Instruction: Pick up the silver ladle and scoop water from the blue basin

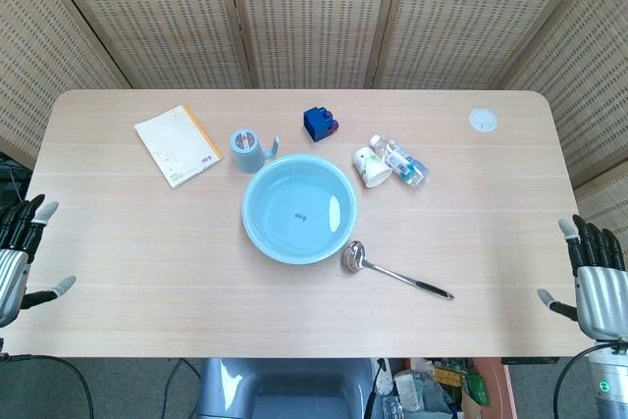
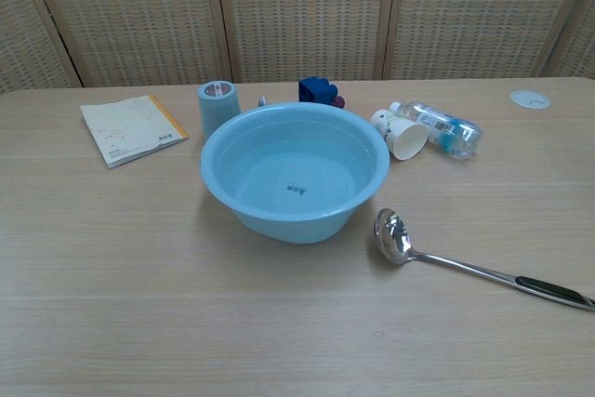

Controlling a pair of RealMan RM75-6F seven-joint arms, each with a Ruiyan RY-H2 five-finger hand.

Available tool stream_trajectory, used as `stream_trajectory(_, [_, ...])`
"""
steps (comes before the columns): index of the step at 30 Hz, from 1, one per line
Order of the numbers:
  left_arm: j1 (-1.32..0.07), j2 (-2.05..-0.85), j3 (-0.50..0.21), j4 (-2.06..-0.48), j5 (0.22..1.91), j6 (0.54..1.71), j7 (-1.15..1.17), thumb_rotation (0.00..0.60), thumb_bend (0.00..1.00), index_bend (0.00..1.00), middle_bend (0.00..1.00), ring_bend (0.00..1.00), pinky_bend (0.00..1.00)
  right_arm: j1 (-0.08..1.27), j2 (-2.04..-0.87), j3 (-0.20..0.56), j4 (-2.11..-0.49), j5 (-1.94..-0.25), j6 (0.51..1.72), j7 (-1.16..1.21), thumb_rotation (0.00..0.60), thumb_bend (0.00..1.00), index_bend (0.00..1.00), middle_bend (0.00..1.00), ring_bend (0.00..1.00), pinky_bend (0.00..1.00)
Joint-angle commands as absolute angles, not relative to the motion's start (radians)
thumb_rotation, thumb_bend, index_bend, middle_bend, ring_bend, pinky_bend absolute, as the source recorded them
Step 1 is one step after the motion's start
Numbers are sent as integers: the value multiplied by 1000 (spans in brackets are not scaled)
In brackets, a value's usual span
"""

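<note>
The blue basin (image 1: pixel 299 210) (image 2: pixel 294 170) sits mid-table holding clear water. The silver ladle (image 1: pixel 392 271) (image 2: pixel 465 264) lies flat on the table just right of the basin, bowl toward it and dark handle tip pointing to the right front. My left hand (image 1: pixel 18 247) hangs off the table's left edge with fingers spread, holding nothing. My right hand (image 1: pixel 594 277) hangs off the right edge, fingers apart and empty, well away from the ladle. Neither hand appears in the chest view.
Behind the basin stand a blue mug (image 1: pixel 248 150) (image 2: pixel 218 108) and a blue toy block (image 1: pixel 319 124) (image 2: pixel 319 91). A tipped paper cup (image 1: pixel 371 166) (image 2: pixel 401 134) and a plastic bottle (image 1: pixel 400 160) (image 2: pixel 445 127) lie back right. A notebook (image 1: pixel 178 144) (image 2: pixel 131 127) is back left; a white disc (image 1: pixel 482 121) (image 2: pixel 529 99) far right.
</note>
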State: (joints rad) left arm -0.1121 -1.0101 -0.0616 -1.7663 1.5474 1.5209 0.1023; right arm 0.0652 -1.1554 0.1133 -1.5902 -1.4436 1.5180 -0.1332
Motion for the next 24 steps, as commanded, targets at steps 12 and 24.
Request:
stream_trajectory(12, [-119,-1013,-74,-1761,1525,1512,98,600,0,0,0,0,0,128,-1166,93,-1611,-1467,1412,-190,600,0,0,636,626,753])
stream_trajectory(24, [-129,-1024,-85,-1764,1486,1493,127,600,0,0,0,0,0,282,-1335,119,-1715,-1233,1146,-435,600,0,174,952,989,1000])
